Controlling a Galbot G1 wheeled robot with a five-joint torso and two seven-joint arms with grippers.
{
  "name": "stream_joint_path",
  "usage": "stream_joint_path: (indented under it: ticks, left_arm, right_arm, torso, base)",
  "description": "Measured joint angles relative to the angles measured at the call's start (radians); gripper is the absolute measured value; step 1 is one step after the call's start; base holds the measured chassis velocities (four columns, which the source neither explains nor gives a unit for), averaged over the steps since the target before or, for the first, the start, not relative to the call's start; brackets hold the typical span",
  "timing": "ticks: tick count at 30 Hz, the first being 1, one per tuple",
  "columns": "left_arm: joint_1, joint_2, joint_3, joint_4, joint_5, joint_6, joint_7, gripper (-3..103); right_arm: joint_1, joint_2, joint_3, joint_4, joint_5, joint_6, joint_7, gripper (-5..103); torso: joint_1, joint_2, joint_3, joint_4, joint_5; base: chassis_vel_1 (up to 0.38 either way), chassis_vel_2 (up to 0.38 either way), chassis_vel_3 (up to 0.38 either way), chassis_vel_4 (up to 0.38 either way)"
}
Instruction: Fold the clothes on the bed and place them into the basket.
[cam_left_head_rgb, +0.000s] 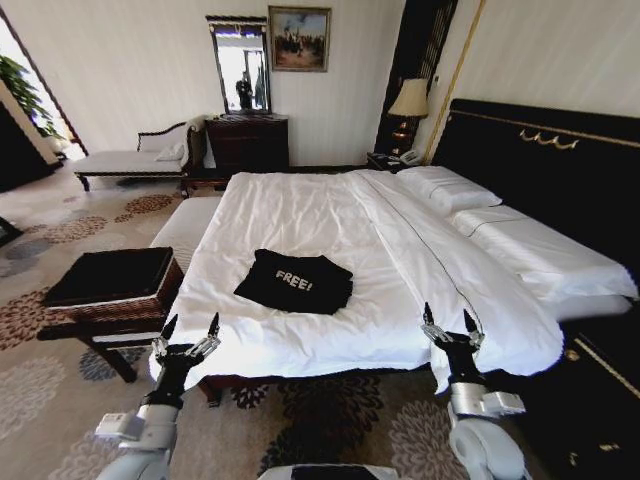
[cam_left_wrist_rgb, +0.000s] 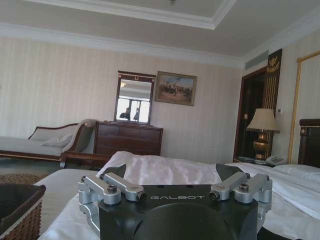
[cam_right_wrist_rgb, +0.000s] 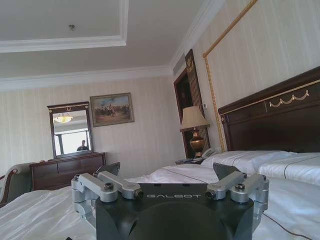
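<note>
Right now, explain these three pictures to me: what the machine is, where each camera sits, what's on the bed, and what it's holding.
This is a wheeled robot with two arms. One picture looks down from its head; the other two look out from cameras on each wrist. The left end effector and right end effector hover open at the side of the bed, holding nothing. An unfolded black shirt lies on the white sheets. The basket stands beside the bed, on the robot's left.
</note>
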Motion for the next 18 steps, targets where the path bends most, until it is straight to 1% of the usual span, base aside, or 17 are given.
stream_joint_path:
  ticks: [12,18]
  left_arm:
    - [-0.012,0.007,-0.003,0.027,-0.009,-0.001,-0.001,100]
    - [-0.023,0.026,-0.014,0.037,-0.03,-0.002,-0.001,100]
  right_arm:
    - [0.017,0.012,-0.024,-0.031,-0.029,-0.003,0.002,100]
    - [0.02,0.015,-0.024,-0.031,-0.034,-0.006,0.007,100]
  torso:
    - [0.0,0.0,0.0,0.0,-0.0003]
    - [0.0,0.0,0.0,0.0001,-0.0001]
  base:
    - [-0.111,0.107,0.115,-0.11]
    - [-0.125,0.145,0.126,-0.136]
